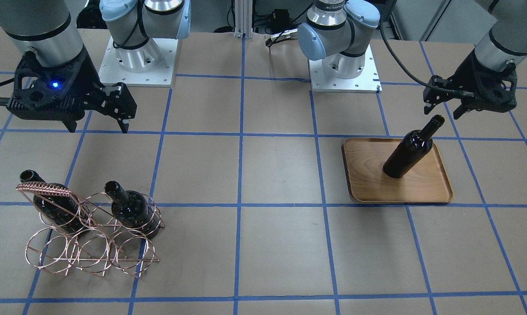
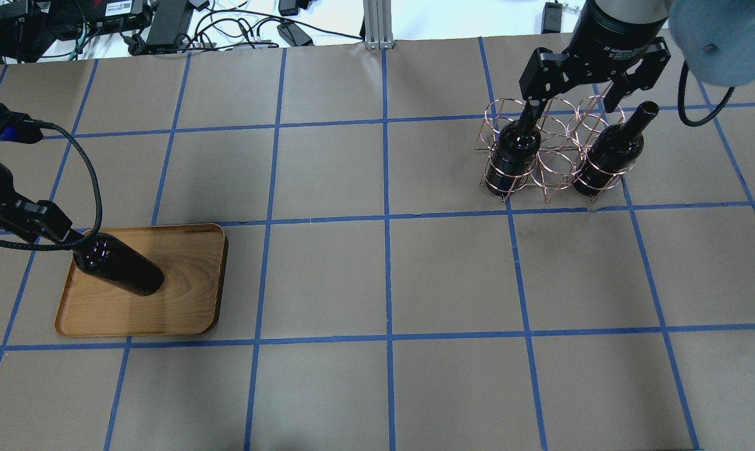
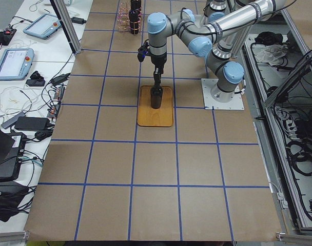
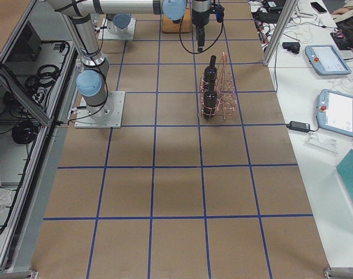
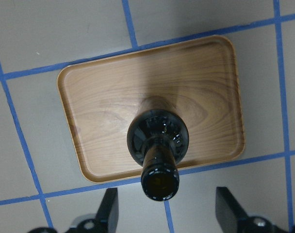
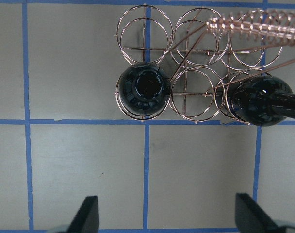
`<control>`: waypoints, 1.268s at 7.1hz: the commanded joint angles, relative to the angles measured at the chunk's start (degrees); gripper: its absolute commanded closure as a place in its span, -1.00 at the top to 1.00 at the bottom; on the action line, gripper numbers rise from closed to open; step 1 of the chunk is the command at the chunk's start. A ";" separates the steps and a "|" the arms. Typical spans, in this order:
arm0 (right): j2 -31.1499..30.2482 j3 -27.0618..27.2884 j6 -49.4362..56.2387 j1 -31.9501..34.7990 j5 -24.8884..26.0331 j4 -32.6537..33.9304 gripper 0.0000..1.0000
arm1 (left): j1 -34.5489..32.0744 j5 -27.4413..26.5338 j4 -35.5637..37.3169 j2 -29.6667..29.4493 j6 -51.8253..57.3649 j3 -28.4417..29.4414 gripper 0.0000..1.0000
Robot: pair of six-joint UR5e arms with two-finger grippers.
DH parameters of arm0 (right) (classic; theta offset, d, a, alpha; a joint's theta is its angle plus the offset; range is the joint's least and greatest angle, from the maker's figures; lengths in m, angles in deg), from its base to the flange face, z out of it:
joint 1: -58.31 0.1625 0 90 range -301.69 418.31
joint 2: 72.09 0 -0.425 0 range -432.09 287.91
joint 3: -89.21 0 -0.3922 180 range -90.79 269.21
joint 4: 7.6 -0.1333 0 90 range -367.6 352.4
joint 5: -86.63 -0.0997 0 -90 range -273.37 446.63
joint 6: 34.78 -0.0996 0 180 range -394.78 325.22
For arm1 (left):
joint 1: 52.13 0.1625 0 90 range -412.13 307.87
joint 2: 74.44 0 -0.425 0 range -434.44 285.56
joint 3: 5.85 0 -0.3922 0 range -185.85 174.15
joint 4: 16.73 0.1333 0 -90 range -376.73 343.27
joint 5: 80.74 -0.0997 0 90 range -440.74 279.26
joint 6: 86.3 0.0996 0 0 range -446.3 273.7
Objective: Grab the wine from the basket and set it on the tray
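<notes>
One wine bottle [image 1: 410,151] stands upright on the wooden tray [image 1: 420,189]; it also shows in the overhead view [image 2: 121,274] and the left wrist view [image 5: 158,141]. My left gripper [image 1: 444,110] hangs open just above its mouth, not touching it, with the fingers [image 5: 108,209] spread wide. Two more bottles [image 2: 512,150] [image 2: 609,156] stand in the copper wire basket [image 2: 556,164]. My right gripper [image 2: 574,94] is open and empty, high over the basket. In the right wrist view its fingertips [image 6: 88,214] sit apart from the bottles [image 6: 143,90] [image 6: 264,99].
The table is brown paper with a blue tape grid [image 1: 240,205]. The arm bases [image 1: 136,61] [image 1: 344,65] stand at the robot's side. The basket's coiled handle [image 1: 44,190] rises beside one bottle. Cables and devices lie beyond the far edge [image 2: 164,25].
</notes>
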 commanded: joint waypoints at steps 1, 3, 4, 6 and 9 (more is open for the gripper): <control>0.00 0.00 0.01 0.01 0.28 -0.08 1.00 | -5.67 0.72 -0.56 -2.49 -14.26 6.20 0.78; 0.00 0.00 0.01 0.01 0.20 -0.08 1.00 | -16.81 1.51 -0.82 -6.79 -30.15 14.10 1.00; 0.00 0.09 0.01 0.01 -0.16 -0.08 1.00 | -21.40 2.47 -3.00 -9.16 -34.49 18.84 1.00; 0.00 0.09 -0.43 0.19 -0.42 0.18 1.00 | -27.13 2.75 -4.60 -10.77 -39.37 20.65 1.00; 0.00 0.09 -0.17 0.19 -0.33 0.18 1.00 | -29.53 3.27 -4.96 -10.59 -39.72 18.90 1.00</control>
